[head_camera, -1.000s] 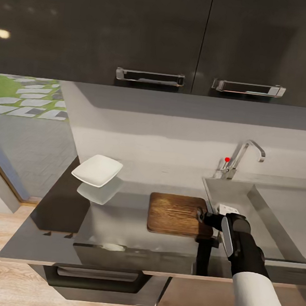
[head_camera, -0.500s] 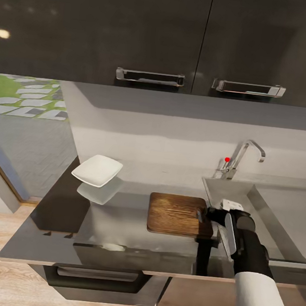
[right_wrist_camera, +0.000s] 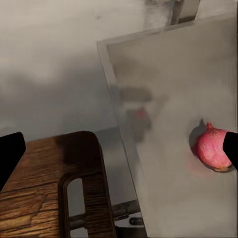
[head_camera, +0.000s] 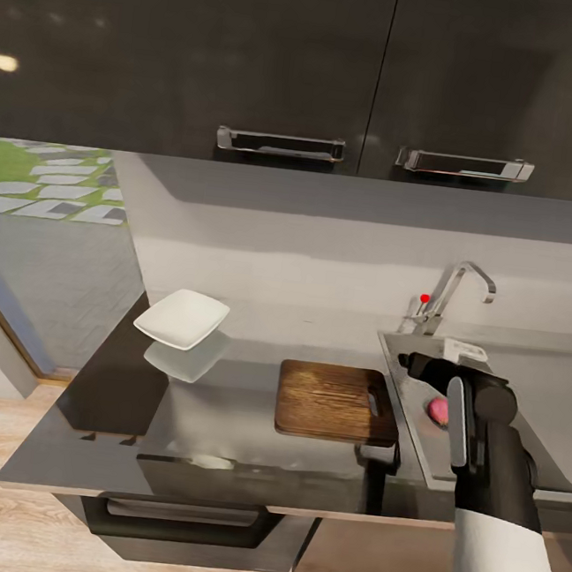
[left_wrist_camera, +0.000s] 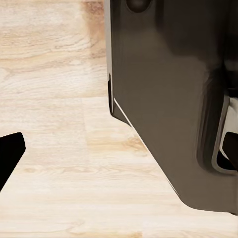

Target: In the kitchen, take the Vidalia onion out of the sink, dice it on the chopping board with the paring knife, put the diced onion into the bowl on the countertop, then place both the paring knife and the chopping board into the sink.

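Note:
The pinkish-red Vidalia onion (right_wrist_camera: 212,148) lies on the steel floor of the sink (right_wrist_camera: 163,89), and in the head view the onion (head_camera: 437,411) peeks out beside my right forearm. My right gripper (head_camera: 417,366) hovers over the sink's left part, open, with nothing between its fingers (right_wrist_camera: 11,154); the onion sits close to one fingertip. The brown chopping board (head_camera: 330,402) lies on the grey countertop (head_camera: 244,423) just left of the sink (head_camera: 523,384), its slot handle (right_wrist_camera: 74,203) toward the sink. The white bowl (head_camera: 182,319) stands at the back left. The paring knife is out of view. My left gripper (left_wrist_camera: 119,148) hangs open over wooden floor.
A chrome faucet (head_camera: 457,292) with a red dot rises behind the sink. Dark wall cabinets (head_camera: 372,74) hang overhead. The countertop ends at the left beside a window. In the left wrist view a dark cabinet-like body (left_wrist_camera: 168,99) stands over the floor (left_wrist_camera: 54,124).
My right arm has moved from the board's handle end back and to the right, over the sink. The onion, covered before by the arm, now shows.

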Controlling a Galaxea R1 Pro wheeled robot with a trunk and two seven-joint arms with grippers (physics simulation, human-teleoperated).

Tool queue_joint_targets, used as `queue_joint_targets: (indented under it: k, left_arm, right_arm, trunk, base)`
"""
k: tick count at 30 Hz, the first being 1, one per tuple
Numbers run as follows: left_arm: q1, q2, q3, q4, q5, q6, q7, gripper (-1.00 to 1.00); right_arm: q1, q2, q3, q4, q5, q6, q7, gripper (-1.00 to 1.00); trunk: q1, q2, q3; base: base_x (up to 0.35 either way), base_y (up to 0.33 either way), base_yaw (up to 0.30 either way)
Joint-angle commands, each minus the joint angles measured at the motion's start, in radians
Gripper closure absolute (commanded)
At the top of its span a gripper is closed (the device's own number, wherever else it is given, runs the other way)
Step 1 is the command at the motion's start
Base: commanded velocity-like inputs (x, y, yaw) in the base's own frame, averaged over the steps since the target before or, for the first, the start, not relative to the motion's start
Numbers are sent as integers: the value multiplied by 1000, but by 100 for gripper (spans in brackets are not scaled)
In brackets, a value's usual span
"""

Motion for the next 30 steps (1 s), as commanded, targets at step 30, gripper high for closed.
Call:
queue_joint_targets:
  k: [30]
  left_arm:
    - [-1, -1, -1, 2, -1, -6, 0, -100]
  right_arm:
    - [0, 5, 2, 5, -1, 6, -2, -100]
  trunk:
    - [1, -2, -2]
  base:
    - [-238, 0, 0]
